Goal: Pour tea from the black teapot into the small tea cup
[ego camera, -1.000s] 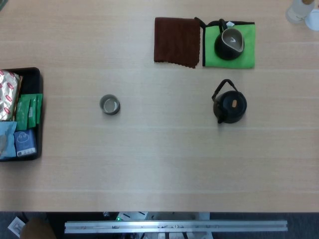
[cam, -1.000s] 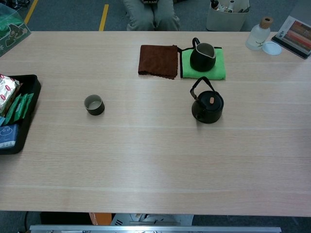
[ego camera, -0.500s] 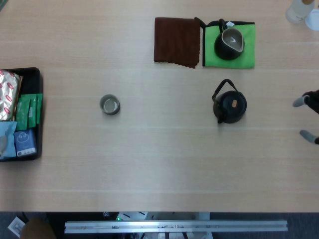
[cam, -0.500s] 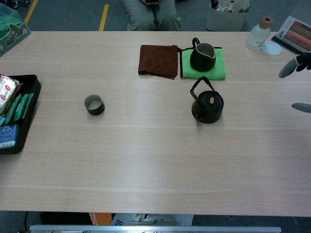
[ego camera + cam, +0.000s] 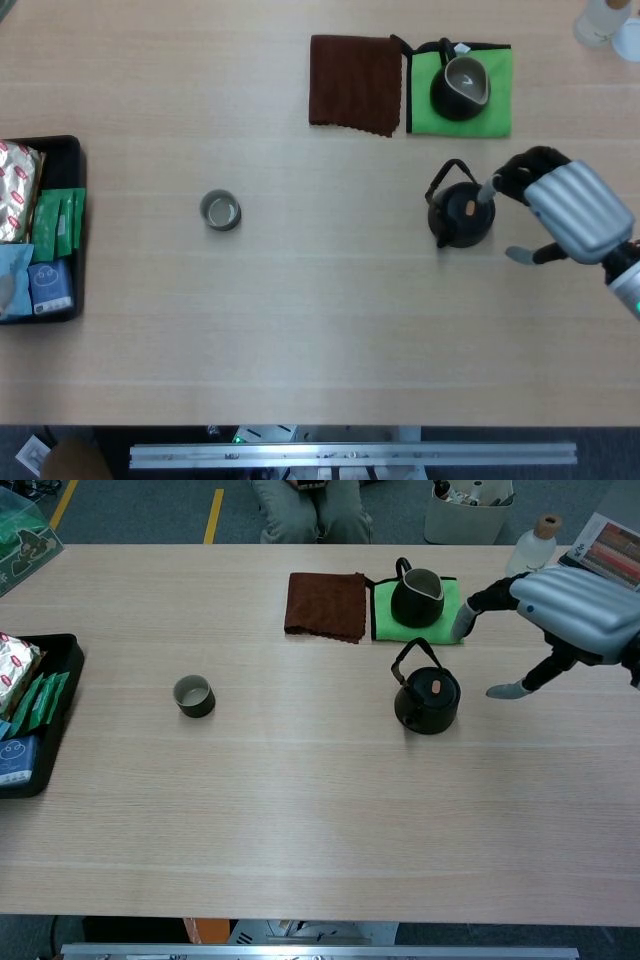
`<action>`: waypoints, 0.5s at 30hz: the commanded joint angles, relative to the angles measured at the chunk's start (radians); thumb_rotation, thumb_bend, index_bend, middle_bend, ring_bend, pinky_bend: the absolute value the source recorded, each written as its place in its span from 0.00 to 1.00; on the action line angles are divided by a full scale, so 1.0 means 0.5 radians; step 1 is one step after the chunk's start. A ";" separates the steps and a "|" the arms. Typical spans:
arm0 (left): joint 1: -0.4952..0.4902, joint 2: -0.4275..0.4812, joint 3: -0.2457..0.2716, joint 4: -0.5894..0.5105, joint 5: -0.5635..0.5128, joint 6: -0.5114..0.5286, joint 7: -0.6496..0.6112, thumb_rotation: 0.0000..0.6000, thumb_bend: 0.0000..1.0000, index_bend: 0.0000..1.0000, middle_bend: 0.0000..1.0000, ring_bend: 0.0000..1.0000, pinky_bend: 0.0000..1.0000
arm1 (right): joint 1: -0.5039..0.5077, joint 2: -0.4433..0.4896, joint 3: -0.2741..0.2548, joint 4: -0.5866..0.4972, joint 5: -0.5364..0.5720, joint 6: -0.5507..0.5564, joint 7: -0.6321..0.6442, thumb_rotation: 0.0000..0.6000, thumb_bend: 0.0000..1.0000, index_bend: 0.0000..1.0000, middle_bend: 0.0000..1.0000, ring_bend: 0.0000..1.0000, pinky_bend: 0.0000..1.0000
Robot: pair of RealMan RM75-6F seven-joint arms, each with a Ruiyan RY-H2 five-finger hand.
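Observation:
The black teapot (image 5: 460, 214) (image 5: 427, 698) stands on the table right of centre, its bail handle raised. The small tea cup (image 5: 220, 210) (image 5: 194, 695) sits apart at centre-left and looks empty. My right hand (image 5: 560, 210) (image 5: 560, 615) hovers just right of the teapot with fingers spread and nothing in it; in the head view one fingertip (image 5: 486, 193) overlaps the pot's right edge, and I cannot tell if it touches. My left hand is out of both views.
A black pitcher (image 5: 459, 87) rests on a green cloth (image 5: 495, 110) behind the teapot, beside a brown cloth (image 5: 355, 84). A black tray (image 5: 70, 150) of packets lies at the left edge. A bottle (image 5: 530, 550) and lid stand far right.
My right hand has come in from the right edge toward the teapot and is now beside it. The teapot and cup have not moved.

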 commanded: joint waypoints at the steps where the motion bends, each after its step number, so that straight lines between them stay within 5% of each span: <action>1: 0.005 0.005 -0.003 0.001 -0.002 0.008 -0.012 1.00 0.30 0.28 0.27 0.22 0.23 | 0.095 -0.093 0.038 0.035 0.086 -0.105 -0.040 1.00 0.00 0.37 0.37 0.19 0.10; 15: -0.016 -0.004 -0.009 0.039 -0.034 -0.043 -0.049 1.00 0.30 0.28 0.26 0.22 0.23 | 0.394 -0.450 0.118 0.324 0.565 -0.371 -0.376 1.00 0.00 0.37 0.37 0.16 0.01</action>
